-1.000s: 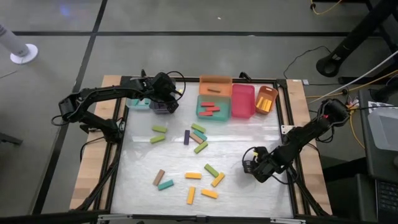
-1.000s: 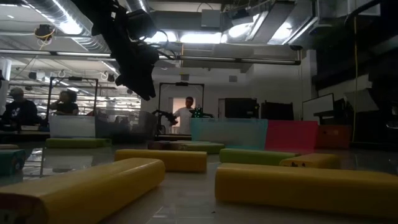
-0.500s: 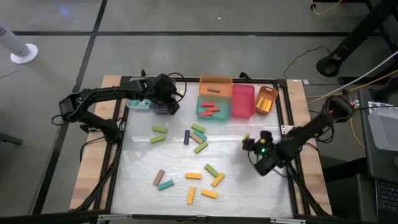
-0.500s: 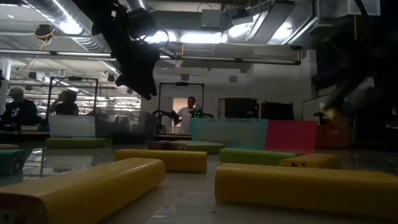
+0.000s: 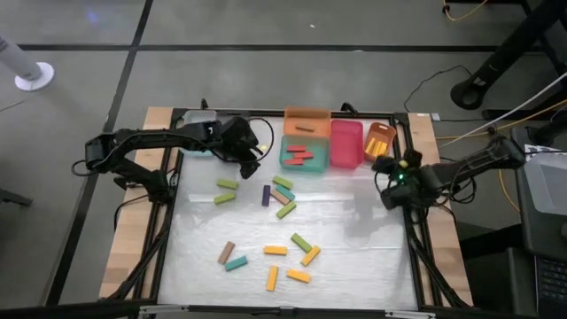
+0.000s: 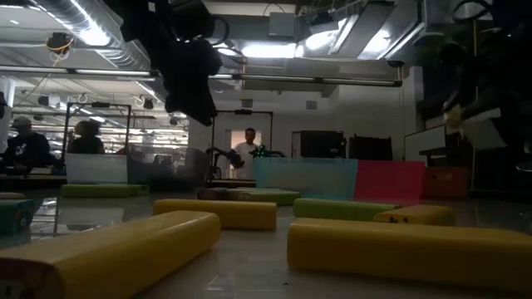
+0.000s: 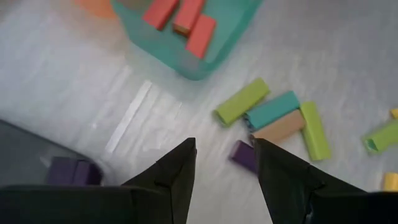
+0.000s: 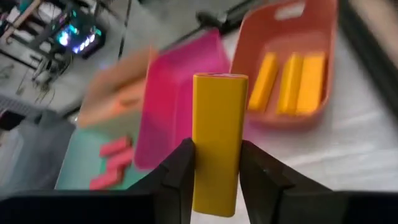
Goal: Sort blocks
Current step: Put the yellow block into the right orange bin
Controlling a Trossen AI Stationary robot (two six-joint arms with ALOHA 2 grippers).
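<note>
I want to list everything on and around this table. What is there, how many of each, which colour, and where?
loose blocks: fourteen; five green, four yellow, two teal, two brown, one purple; scattered on the table
red blocks: at least three; in the teal bin
yellow blocks: three; in the small orange bin
orange bin: one; far edge
pink bin: one; between the teal and small orange bins
people: three; far room behind
left gripper: open, empty, beside the teal bin
right gripper: shut on one yellow block, near the small orange bin
</note>
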